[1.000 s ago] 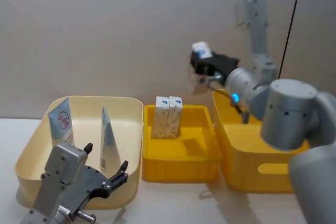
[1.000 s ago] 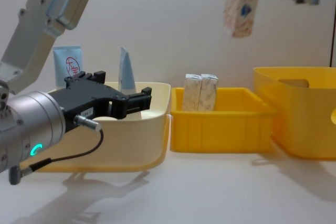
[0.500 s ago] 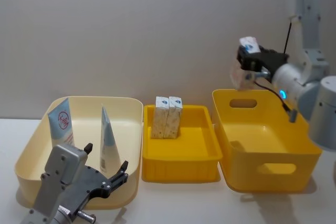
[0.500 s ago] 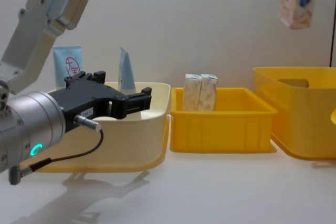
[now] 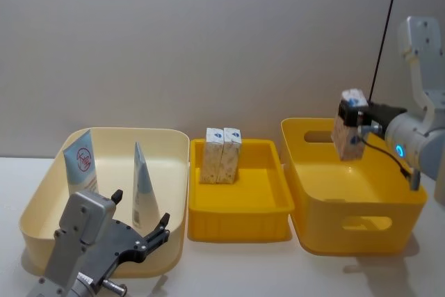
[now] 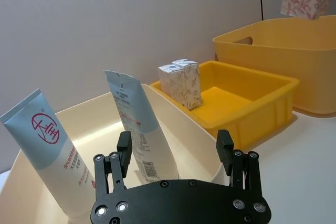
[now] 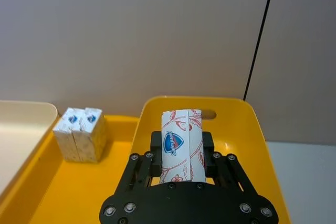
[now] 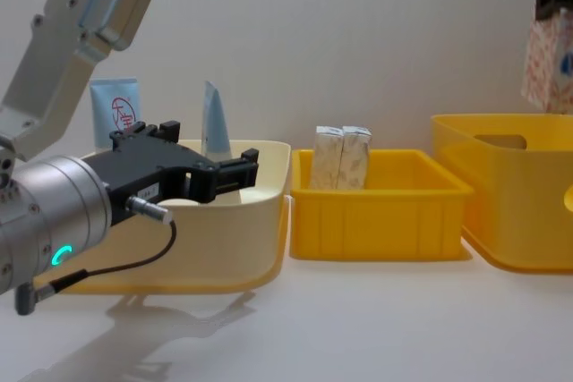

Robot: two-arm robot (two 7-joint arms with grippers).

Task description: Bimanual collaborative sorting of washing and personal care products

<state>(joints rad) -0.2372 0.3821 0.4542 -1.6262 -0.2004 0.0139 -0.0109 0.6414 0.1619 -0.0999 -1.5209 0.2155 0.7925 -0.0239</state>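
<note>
Pinching a carton [image 7: 181,150] with a blue shield logo, the right gripper [image 5: 353,122] has moved rightward and lower over the deep yellow bin [image 5: 361,224]; the left gripper [image 6: 174,144] hangs spread.

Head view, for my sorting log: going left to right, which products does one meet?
Red-logo tube, second tube, left carton, right carton, held carton in the right gripper above the large yellow bin. The left gripper, by the cream bin, overlaps the tubes.
</note>
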